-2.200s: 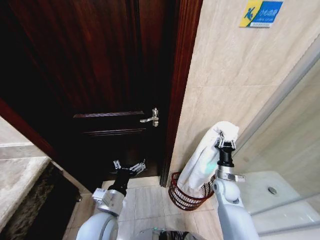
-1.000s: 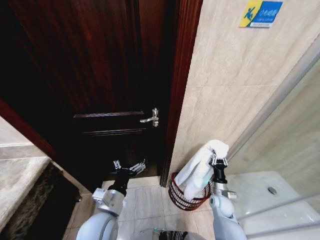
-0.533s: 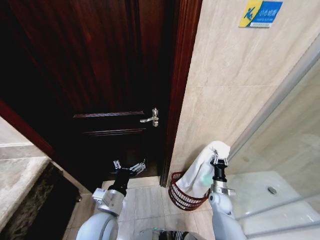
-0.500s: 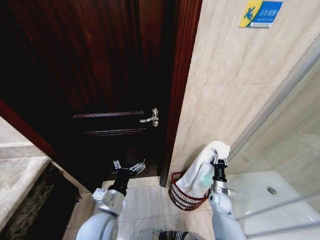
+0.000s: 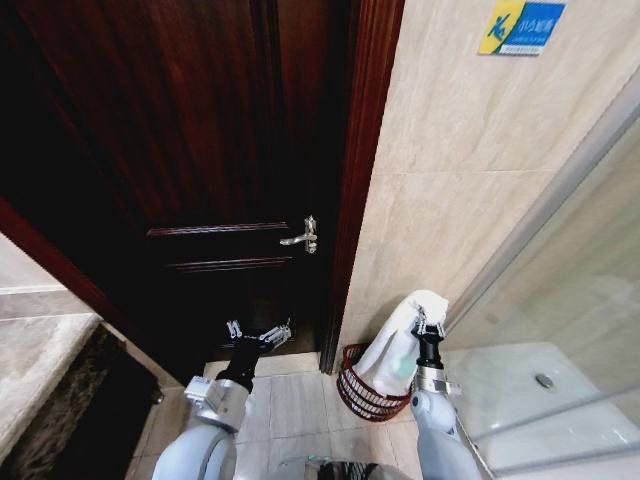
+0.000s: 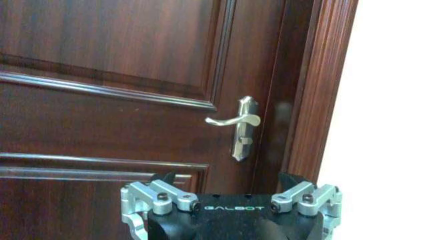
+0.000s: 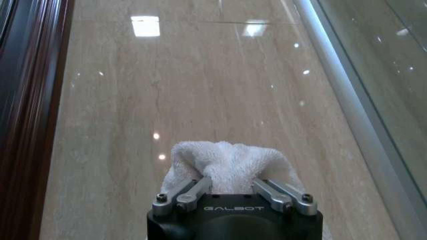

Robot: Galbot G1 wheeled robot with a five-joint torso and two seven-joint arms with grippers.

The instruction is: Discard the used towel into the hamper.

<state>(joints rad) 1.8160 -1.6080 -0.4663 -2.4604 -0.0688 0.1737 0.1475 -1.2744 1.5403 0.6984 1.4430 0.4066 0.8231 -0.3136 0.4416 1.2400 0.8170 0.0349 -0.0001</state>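
A white towel hangs from my right gripper, which is shut on its top fold. The towel's lower end drapes down into the hamper, a small dark reddish-brown wire basket on the floor by the door frame. The right wrist view has the towel bunched between the fingers, with the beige tiled wall behind it. My left gripper is held low in front of the dark door, open and holding nothing.
A dark wooden door with a metal handle stands at left. Beige tiled wall rises behind the hamper. A glass shower partition and white shower tray lie to the right. A stone counter is at far left.
My right gripper has come down and slightly left with the towel, so more of the towel now sits in the hamper. The left arm has not moved.
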